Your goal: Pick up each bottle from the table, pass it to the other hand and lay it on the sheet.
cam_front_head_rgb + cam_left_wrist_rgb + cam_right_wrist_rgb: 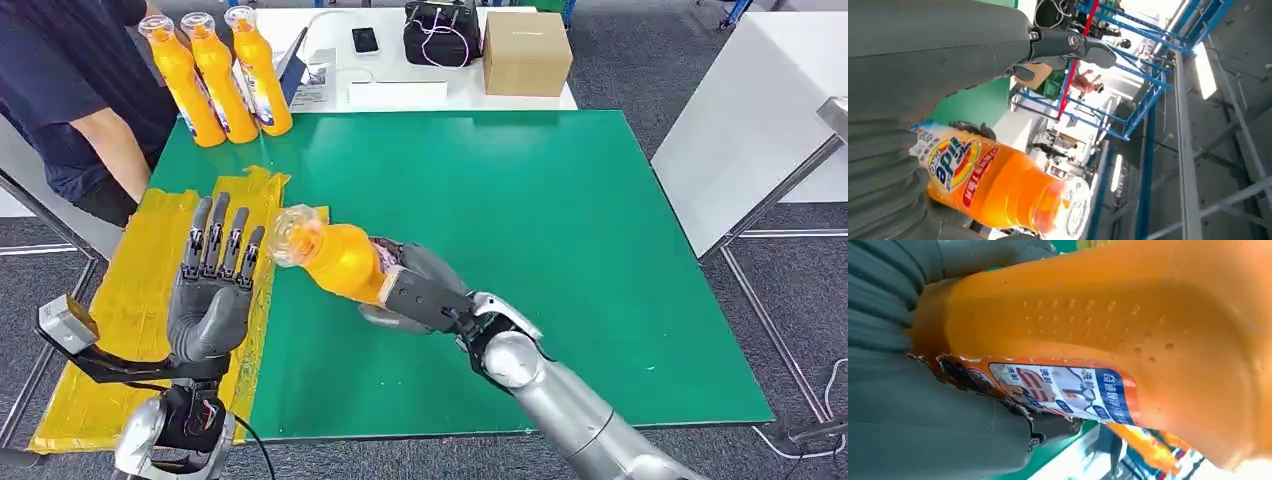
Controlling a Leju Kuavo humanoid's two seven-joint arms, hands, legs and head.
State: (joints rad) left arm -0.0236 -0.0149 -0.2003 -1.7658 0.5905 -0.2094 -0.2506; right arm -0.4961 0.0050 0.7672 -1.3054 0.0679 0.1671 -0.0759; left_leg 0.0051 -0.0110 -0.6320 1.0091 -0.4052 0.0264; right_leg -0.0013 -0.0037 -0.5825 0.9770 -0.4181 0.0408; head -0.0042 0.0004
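Observation:
My right hand grips an orange bottle by its lower body, held above the green mat with its clear cap pointing toward my left hand. The same bottle shows close beside my left palm, and its labelled side lies against my right hand. My left hand is raised over the yellow sheet, palm up and fingers spread, holding nothing. Three more orange bottles stand upright at the mat's far left corner.
A person in a dark shirt stands at the far left beside the standing bottles. Behind the green mat, a white table holds a cardboard box, a black bag and a phone. A white table stands to the right.

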